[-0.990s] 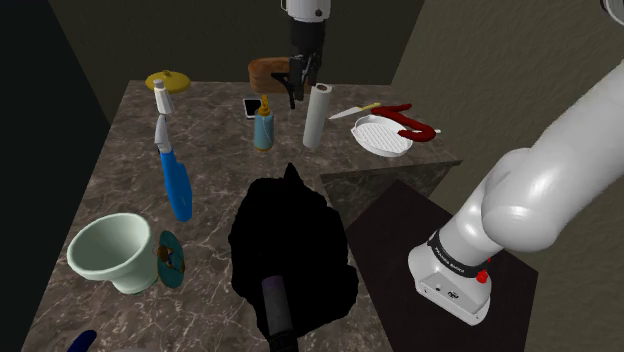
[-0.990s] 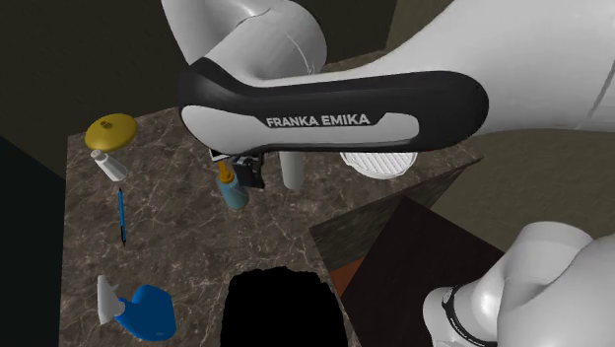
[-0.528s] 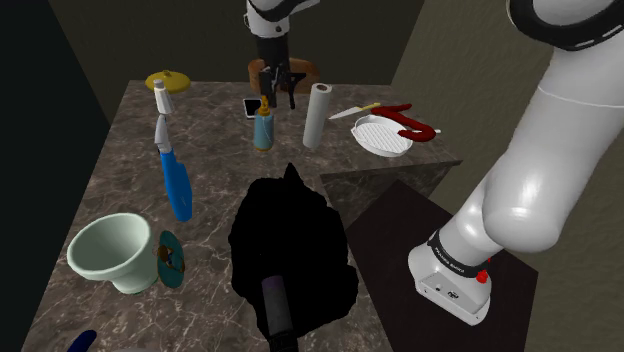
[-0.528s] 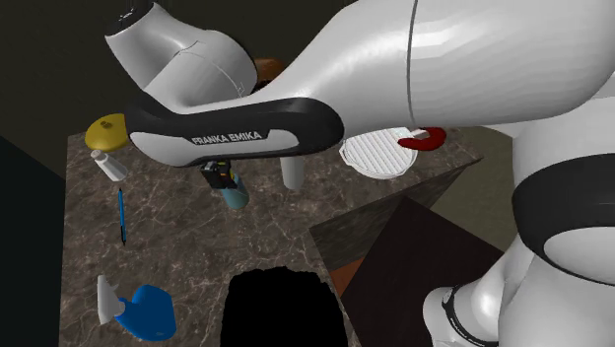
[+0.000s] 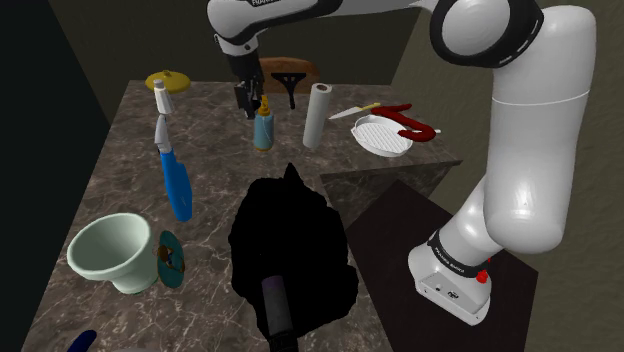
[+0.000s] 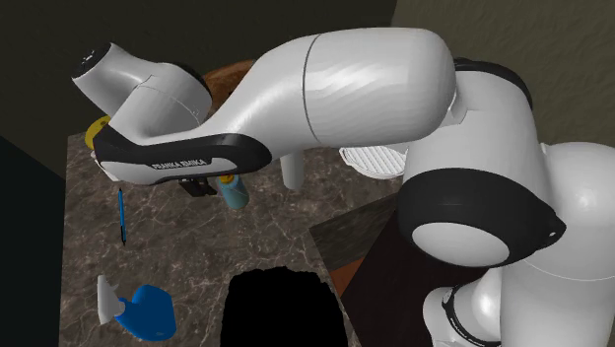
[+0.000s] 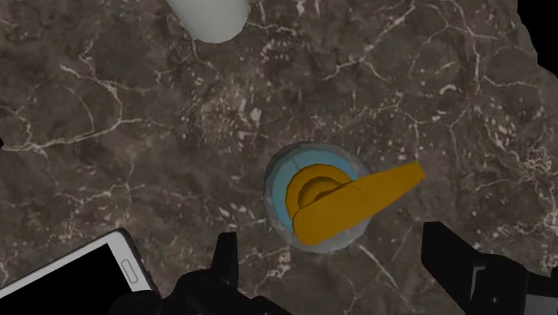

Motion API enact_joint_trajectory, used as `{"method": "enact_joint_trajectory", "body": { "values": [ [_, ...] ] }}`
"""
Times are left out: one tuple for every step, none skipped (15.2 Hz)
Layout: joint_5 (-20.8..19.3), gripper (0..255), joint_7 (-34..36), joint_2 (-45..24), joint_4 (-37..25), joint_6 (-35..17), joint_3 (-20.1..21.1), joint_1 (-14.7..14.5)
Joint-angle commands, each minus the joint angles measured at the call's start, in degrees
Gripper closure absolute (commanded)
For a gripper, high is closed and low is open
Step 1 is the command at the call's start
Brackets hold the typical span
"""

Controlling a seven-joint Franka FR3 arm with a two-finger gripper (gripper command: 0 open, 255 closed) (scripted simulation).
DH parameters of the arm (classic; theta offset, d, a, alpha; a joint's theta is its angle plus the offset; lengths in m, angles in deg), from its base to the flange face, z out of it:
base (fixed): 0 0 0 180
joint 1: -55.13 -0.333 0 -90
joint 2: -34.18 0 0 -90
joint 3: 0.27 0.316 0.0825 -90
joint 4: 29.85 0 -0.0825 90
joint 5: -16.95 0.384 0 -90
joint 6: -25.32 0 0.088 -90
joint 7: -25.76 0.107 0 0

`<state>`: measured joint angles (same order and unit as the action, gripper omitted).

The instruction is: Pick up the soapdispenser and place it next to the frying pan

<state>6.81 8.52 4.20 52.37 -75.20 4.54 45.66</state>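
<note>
The tool [image 7: 333,243] hovers wide open over the blue soap dispenser [image 7: 317,201]. The dispenser stands upright on the bench [image 7: 107,116].

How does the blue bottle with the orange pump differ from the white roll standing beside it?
The soap dispenser is pale blue with an orange pump; the white roll is plain white and taller. The dispenser ends in a spouted pump; the roll is a plain cylinder. The dispenser sits below the open tool; the roll stands aside. Both stand upright on the dark marbled counter.
</note>
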Motion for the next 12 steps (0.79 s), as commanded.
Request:
{"method": "enact_joint_trajectory", "body": {
  "values": [
    [-0.16,0,-0.04,-0.28,0.95,-1.2,-0.07,0.1],
    [-0.2,0,0.01,-0.28,1.7,-1.96,-0.09,0.17],
    [-0.23,0,0.05,-0.3,2.43,-2.72,-0.12,0.25],
    [-0.27,0,0.1,-0.34,3.14,-3.46,-0.15,0.31],
    [-0.34,0,0.17,-0.42,4.21,-4.63,-0.2,0.42],
    [-0.34,0,0.17,-0.41,4.24,-4.63,-0.2,0.42],
    [-0.34,0,0.17,-0.42,4.22,-4.63,-0.2,0.42],
    [-0.34,0,0.17,-0.42,4.21,-4.63,-0.2,0.42],
    [-0.34,0,0.17,-0.42,4.21,-4.63,-0.2,0.42],
    [-0.34,0,0.17,-0.42,4.21,-4.63,-0.2,0.42],
    [-0.34,0,0.17,-0.42,4.21,-4.63,-0.2,0.42],
    [-0.34,0,0.17,-0.42,4.21,-4.63,-0.2,0.42]
  ]
}}
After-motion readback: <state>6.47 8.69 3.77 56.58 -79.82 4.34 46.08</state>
